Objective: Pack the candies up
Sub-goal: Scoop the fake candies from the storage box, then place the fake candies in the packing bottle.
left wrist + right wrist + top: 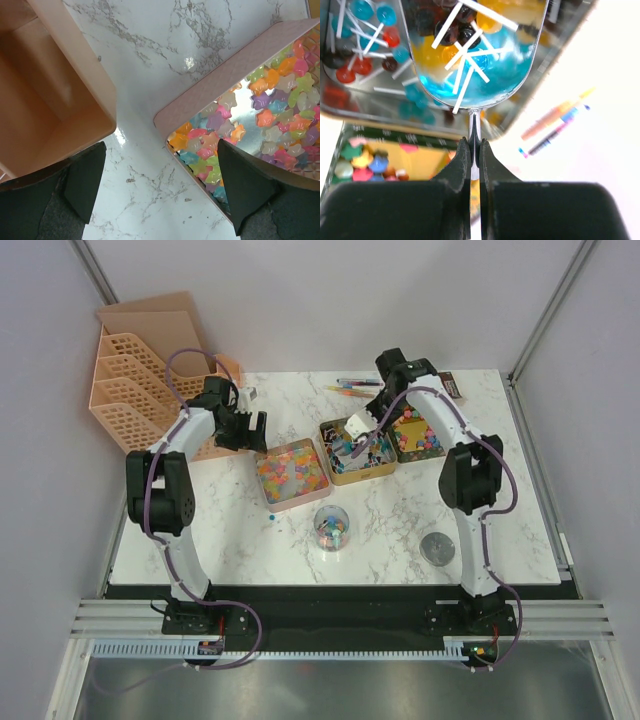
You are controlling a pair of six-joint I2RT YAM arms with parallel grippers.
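Pastel star-shaped candies point(280, 100) fill a pink tin point(293, 475) left of centre. My left gripper point(161, 145) hangs open over bare table by that tin's corner point(225, 85), with one finger point(245, 190) above the sweets. My right gripper point(475, 145) is shut on the thin handle of a clear scoop point(475, 55), which is loaded with ball lollipops on white sticks. The scoop hovers over a gold tin point(355, 452) of more lollipops point(365, 50). A small clear cup point(331, 528) near the front holds mixed candies.
A peach file organizer point(140, 380) stands at the back left, its edge point(60, 90) close to my left finger. A second gold tin point(418, 435) holds flat coloured sweets point(365, 165). Pens point(355, 388) lie at the back, and a round lid point(438, 547) lies front right.
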